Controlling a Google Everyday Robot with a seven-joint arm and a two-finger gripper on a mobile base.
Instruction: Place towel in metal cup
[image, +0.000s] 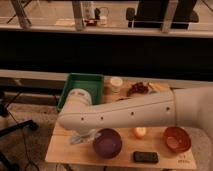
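Observation:
My white arm reaches from the right across the wooden table to its left front part. My gripper points down there, mostly hidden under the arm's wrist. A pale crumpled towel shows at the gripper, just left of a purple bowl; I cannot tell whether it is held. A pale cup stands at the back of the table, right of the green tray; whether it is the metal cup I cannot tell.
A green tray sits at the back left. Brown items lie at the back right. An orange ball, an orange bowl and a black flat device are at the front right. A dark counter stands behind the table.

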